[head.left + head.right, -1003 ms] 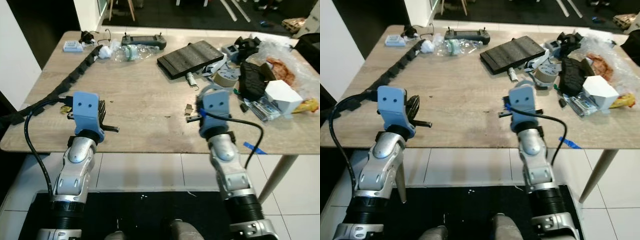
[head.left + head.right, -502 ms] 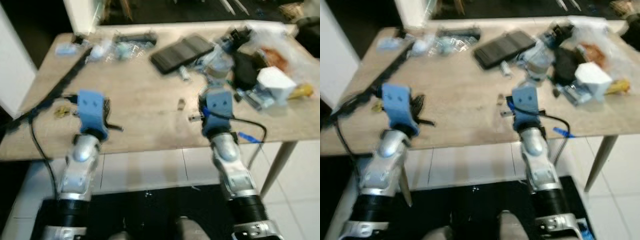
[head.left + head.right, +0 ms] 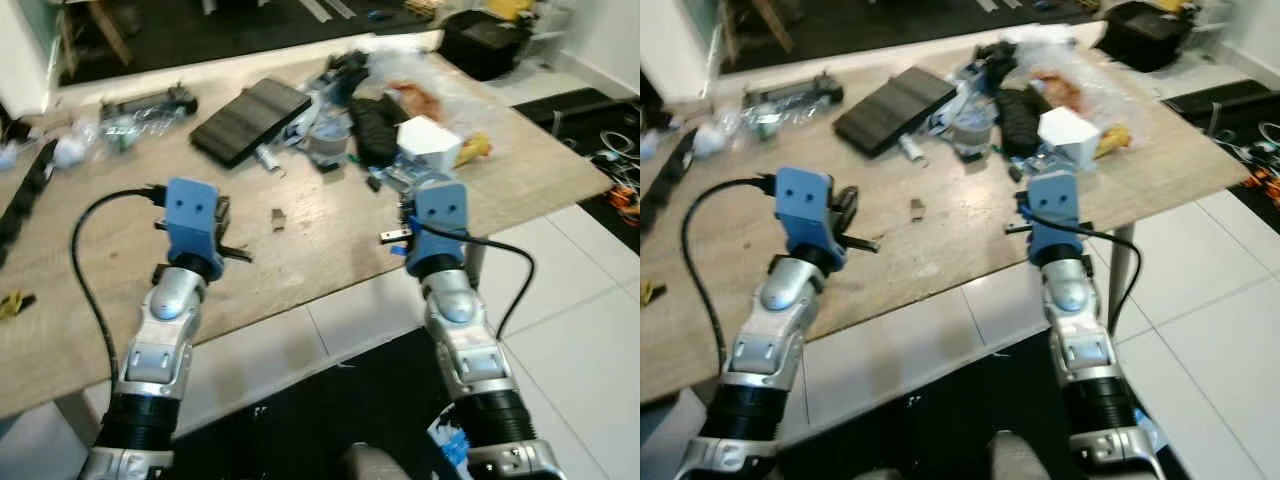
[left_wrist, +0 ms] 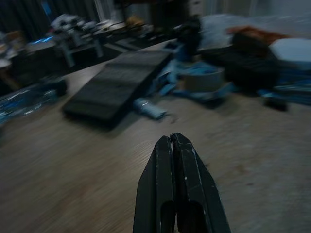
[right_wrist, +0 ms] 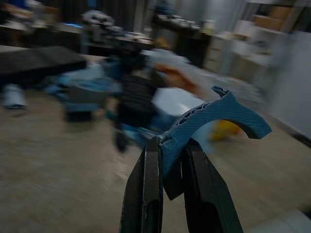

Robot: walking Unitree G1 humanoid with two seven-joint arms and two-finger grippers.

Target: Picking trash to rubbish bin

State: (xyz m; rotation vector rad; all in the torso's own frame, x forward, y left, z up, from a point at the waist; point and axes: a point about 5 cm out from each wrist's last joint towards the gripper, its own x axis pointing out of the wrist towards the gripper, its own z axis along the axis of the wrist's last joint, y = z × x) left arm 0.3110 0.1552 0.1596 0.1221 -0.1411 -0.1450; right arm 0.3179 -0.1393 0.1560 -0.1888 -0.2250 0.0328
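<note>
My right gripper [image 5: 167, 141] is shut on a curved blue cardboard piece [image 5: 214, 121] that sticks out beyond its fingertips. It hovers at the table's near edge, in front of a white box [image 3: 428, 140] and a yellow wrapper [image 3: 472, 148]. My left gripper [image 4: 171, 138] is shut with nothing between its fingers, held low over the wooden table [image 3: 330, 235] towards a black ribbed slab [image 3: 250, 115]. A crumpled clear bottle [image 3: 130, 125] lies at the table's far left. A clear plastic bag with orange contents [image 3: 420, 95] lies at the far right.
A tape roll [image 3: 325, 145], a black controller [image 3: 145, 102], a black cable chain [image 3: 25, 195] and a small loose piece [image 3: 278, 215] lie on the table. A black bag [image 3: 490, 40] sits on the floor beyond it. White tiled floor [image 3: 570, 300] opens to the right.
The camera has swung to the right, so the table now sits tilted and to the left, with tiled floor showing on the right. Both grippers keep their pose and stay shut.
</note>
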